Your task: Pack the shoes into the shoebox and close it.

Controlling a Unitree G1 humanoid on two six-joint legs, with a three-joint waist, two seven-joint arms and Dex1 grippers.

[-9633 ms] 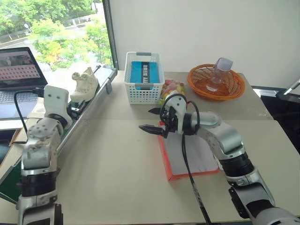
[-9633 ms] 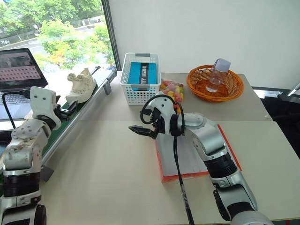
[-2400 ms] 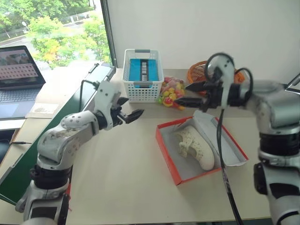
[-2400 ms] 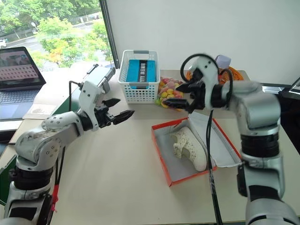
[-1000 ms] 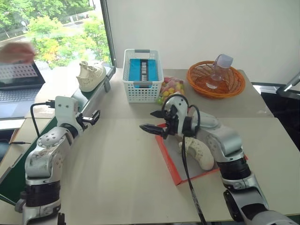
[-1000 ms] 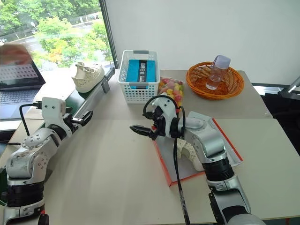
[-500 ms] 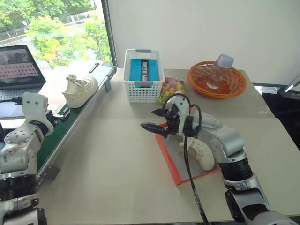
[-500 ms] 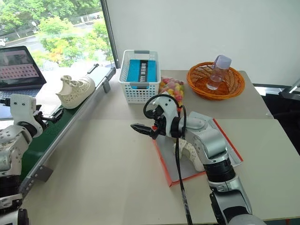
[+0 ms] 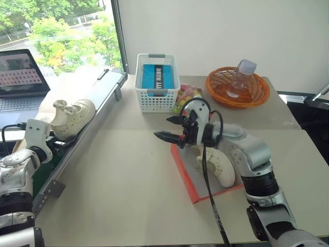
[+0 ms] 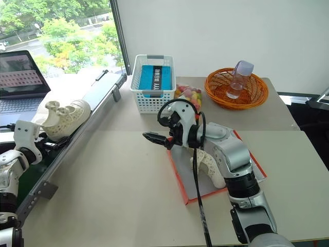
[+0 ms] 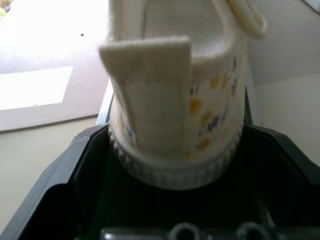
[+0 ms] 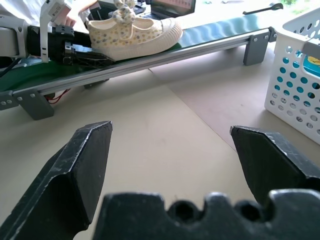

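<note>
Wide bare stretch of beige table (image 9: pixel 128 185) at near centre and near left, free up to the near edge. Along the left edge, a green conveyor belt (image 12: pixel 200 37) in a grey metal frame, running from near left to far.

On that belt, one cream shoe (image 9: pixel 72 117) with speckled upper and ribbed pale sole, heel toward the left gripper (image 9: pixel 60 145). Left gripper wide open, fingers to either side of the heel, contact not clear; close up in the left wrist view, heel tab and small yellow and blue specks on the fabric (image 11: pixel 175 115).

Right of centre, open red-orange shoebox (image 9: pixel 181 167), grey-white inside, flat cardboard, with the second shoe (image 9: pixel 218 165) lying in it. Right gripper (image 9: pixel 172 128) hovering above the box's far left corner, black fingers spread wide, holding nothing.

At the far side, white plastic lattice basket (image 9: pixel 157 82) with a blue packet, print too small to read. Just right of it, coloured sweets (image 9: pixel 187 95). Farther right, orange woven basket (image 9: pixel 237 88) holding a clear bottle (image 9: pixel 239 77). Far left, an open laptop (image 9: pixel 20 80).
</note>
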